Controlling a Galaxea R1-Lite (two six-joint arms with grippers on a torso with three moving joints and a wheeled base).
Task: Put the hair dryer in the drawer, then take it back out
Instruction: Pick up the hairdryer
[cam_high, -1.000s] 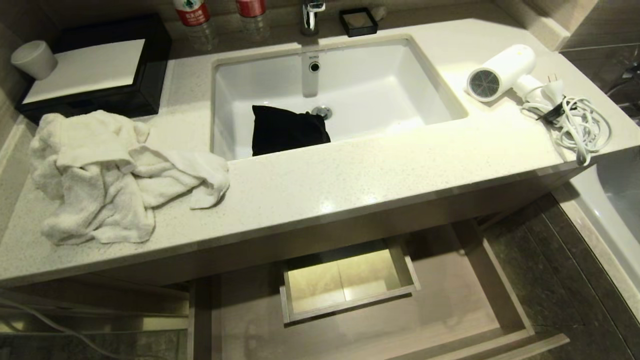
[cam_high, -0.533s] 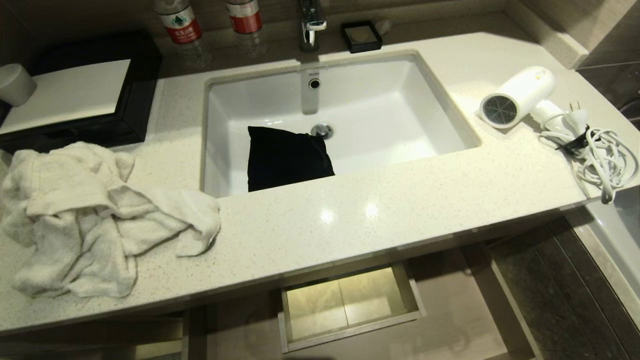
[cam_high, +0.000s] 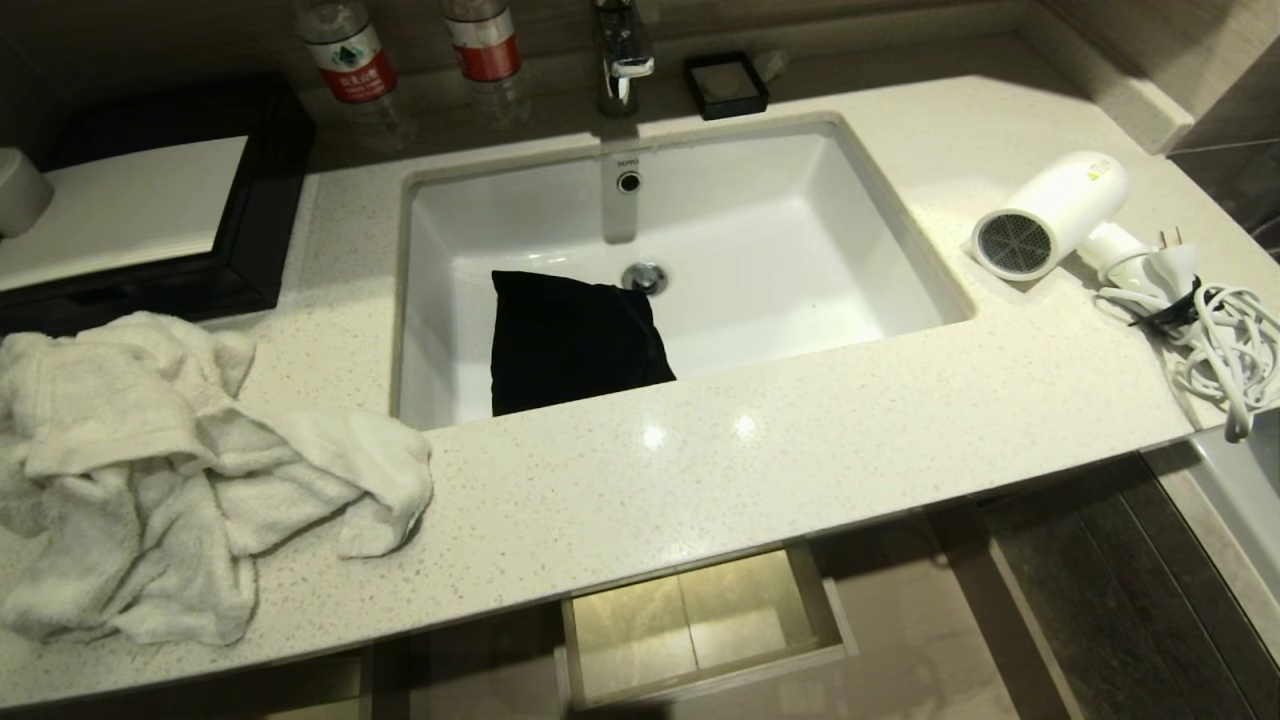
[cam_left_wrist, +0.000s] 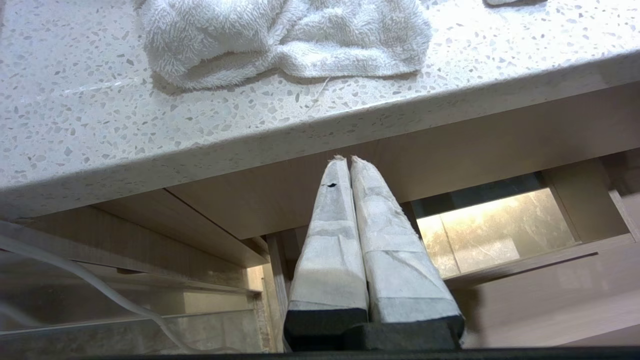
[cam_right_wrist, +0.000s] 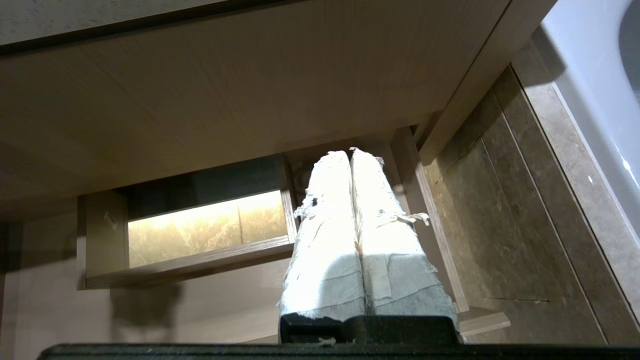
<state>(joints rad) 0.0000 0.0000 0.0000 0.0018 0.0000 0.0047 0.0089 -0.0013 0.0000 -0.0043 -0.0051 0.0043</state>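
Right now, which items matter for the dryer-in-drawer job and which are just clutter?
Job:
hair dryer, on counter right of sink
drawer, open below counter

Clutter:
towel
black pouch in sink
bottles
black tray

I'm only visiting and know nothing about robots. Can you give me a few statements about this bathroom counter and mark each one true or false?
1. The hair dryer lies on the countertop, right of the sink. True.
2. The drawer is closed. False: it is pulled out below the counter.
3. A black pouch sits in the sink. True.
4. The left gripper holds the towel. False: it is shut and empty, below the counter edge.
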